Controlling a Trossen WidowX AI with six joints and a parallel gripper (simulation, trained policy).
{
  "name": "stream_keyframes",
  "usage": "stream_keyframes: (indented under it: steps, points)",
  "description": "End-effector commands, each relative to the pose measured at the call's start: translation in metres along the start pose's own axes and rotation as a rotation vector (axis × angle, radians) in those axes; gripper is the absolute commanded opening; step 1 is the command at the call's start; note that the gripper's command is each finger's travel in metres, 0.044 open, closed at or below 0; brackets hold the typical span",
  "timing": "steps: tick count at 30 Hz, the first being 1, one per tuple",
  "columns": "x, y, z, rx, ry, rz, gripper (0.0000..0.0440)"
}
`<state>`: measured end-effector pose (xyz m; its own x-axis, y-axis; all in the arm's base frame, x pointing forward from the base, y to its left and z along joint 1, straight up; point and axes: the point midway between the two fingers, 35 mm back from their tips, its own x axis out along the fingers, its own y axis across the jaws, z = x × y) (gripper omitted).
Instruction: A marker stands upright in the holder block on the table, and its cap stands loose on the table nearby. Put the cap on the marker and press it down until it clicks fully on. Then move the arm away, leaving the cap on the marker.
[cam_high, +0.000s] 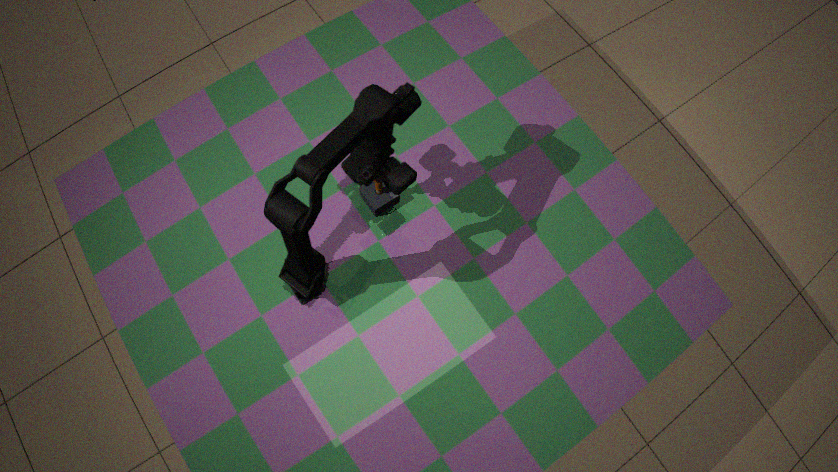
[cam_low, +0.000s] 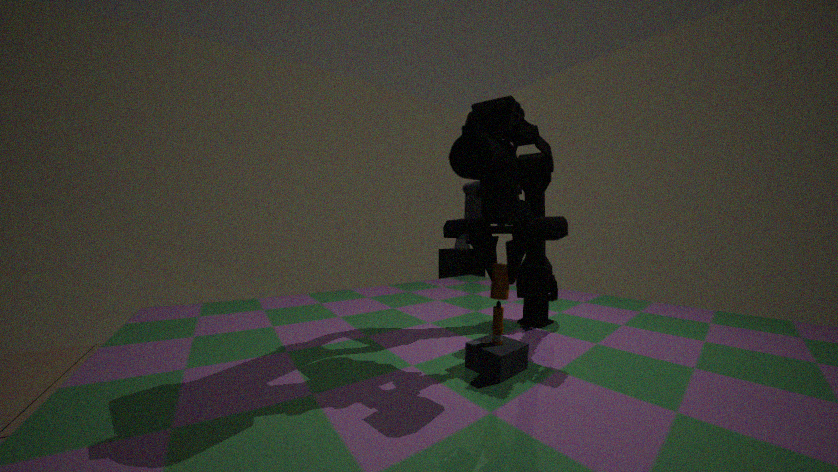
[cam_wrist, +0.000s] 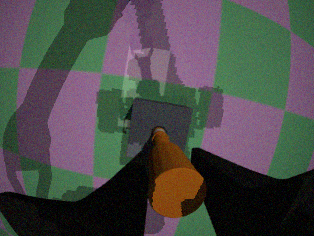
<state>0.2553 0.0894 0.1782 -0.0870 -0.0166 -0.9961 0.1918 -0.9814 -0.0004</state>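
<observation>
The holder block (cam_high: 382, 207) (cam_low: 498, 362) (cam_wrist: 172, 114) is dark grey and sits on the checkered table. The marker (cam_low: 497, 321), orange with a dark tip, stands upright in it. My gripper (cam_low: 501, 274) (cam_wrist: 169, 156) is shut on the orange cap (cam_low: 499, 282) (cam_wrist: 179, 187) and holds it nearly upright, open end down. In the exterior view the cap hangs just above the marker's tip, roughly in line with it, not around it. In the wrist view the cap hides most of the marker. In the top view the arm hides most of the gripper.
The arm's base (cam_high: 303, 281) (cam_low: 535, 313) stands on the green and purple checkered table top (cam_high: 539, 410) (cam_low: 615, 422). The arm casts broad shadows across it. A bright rectangular patch of light (cam_high: 404, 345) lies in front of the base in the top view.
</observation>
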Motion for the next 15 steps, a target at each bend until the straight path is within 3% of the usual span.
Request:
stream_keyframes:
  steps: [1, 15]
  points:
    - [0.007, -0.001, 0.001, 0.001, -0.019, -0.003, 0.0]
    - [0.038, 0.0, 0.0, -0.03, -0.062, -0.022, 0.0]
